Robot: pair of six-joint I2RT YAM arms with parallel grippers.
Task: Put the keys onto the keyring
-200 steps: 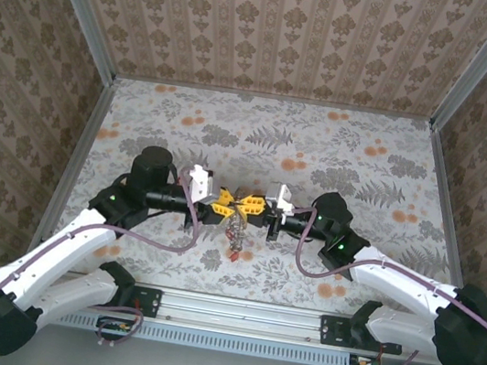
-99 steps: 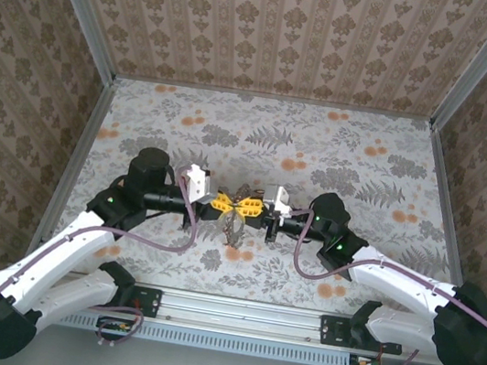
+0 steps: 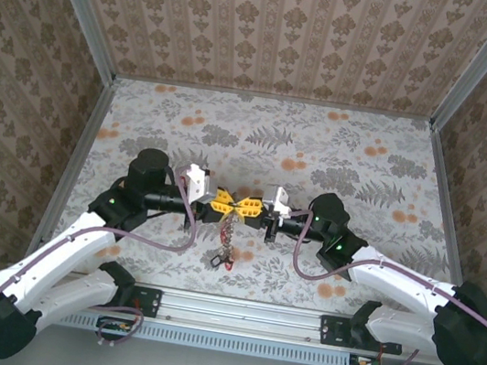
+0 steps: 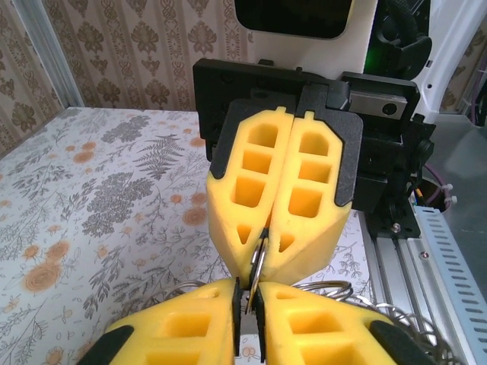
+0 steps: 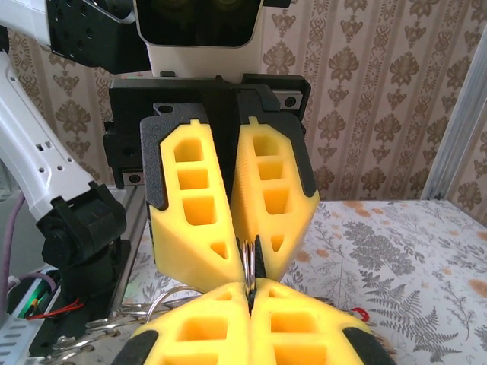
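Note:
My two grippers meet tip to tip above the middle of the table. The left gripper point(image 3: 224, 205) is part open and the right gripper point(image 3: 251, 208) is shut on the keyring point(image 3: 238, 206), which stands edge-on between them. In the left wrist view the keyring point(image 4: 259, 262) shows as thin metal coils between my left gripper's part-open fingers and pinched by the facing yellow fingers point(image 4: 304, 198). The right wrist view has the keyring point(image 5: 248, 257) clamped in my right gripper point(image 5: 249, 287). A dangling string of keys point(image 3: 225, 240) hangs under the ring, ending in dark and red pieces.
Loose silver wire rings point(image 4: 327, 287) lie behind my left fingers, and more rings point(image 5: 152, 304) plus a red key piece point(image 5: 361, 313) flank my right fingers. The metal rail point(image 3: 241, 316) runs along the near edge, and patterned walls enclose the table.
Both grippers stayed about where they were, still joined. The hanging keys bunched up under the ring half a second ago and now dangle lower and longer.

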